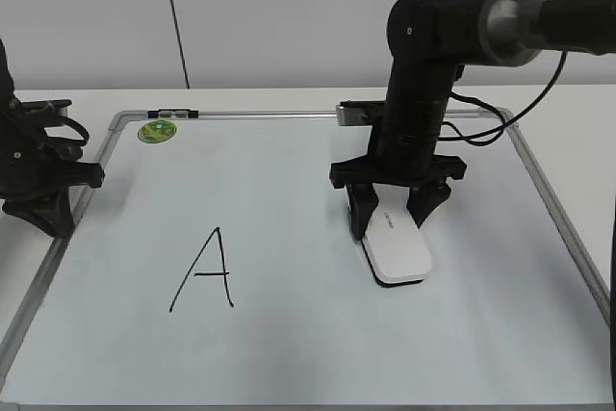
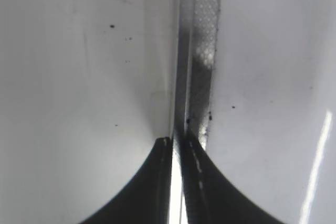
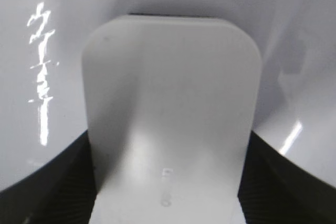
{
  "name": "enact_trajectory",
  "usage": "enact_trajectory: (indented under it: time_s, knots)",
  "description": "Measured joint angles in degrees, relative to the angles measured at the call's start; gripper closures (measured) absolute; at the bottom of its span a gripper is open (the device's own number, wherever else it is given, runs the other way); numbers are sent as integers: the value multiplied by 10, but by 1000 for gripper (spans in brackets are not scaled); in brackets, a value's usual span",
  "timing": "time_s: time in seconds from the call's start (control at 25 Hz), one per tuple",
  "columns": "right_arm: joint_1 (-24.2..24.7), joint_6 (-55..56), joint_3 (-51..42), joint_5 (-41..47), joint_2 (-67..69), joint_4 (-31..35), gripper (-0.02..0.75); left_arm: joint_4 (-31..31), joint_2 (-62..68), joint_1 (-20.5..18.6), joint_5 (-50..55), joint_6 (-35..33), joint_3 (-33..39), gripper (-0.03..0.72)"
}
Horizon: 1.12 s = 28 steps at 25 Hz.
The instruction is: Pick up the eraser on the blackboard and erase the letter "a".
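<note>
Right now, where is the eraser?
In the exterior view, the eraser lies right of centre on the blackboard, between the right gripper fingers, right of the capital A.

The blackboard (image 1: 289,334) is lying flat on the desk (image 1: 289,98). The eraser (image 1: 397,245) is sitting on it, right of the capital A (image 1: 204,271), between the right gripper's (image 1: 390,207) fingers (image 1: 360,209). A magnet (image 1: 157,131) is resting behind the A, near the far-left corner. The left gripper (image 1: 58,175) is hanging over the left frame edge.
</note>
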State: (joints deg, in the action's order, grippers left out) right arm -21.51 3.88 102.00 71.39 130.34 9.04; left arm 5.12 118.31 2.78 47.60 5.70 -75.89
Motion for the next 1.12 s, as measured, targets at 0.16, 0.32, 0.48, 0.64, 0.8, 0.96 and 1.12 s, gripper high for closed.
enact_trajectory:
  time_s: [0.16, 0.32, 0.48, 0.64, 0.8, 0.96, 1.12]
  knots:
    - [10, 0, 0, -1, -3, -9, 206, 0, 0, 0, 0, 0, 0, 659]
    - [30, 4, -8, -9, -15, -33, 206, 0, 0, 0, 0, 0, 0, 659]
    - [48, 14, -14, -15, -41, -76, 206, 0, 0, 0, 0, 0, 0, 659]
    - [72, 38, -14, -15, -105, -124, 206, 0, 0, 0, 0, 0, 0, 659]
    - [107, 40, -27, -15, -141, -124, 206, 0, 0, 0, 0, 0, 0, 659]
    - [152, 40, -68, -15, -162, -128, 206, 0, 0, 0, 0, 0, 0, 659]
    - [187, 23, -97, -15, -164, -118, 206, 0, 0, 0, 0, 0, 0, 659]
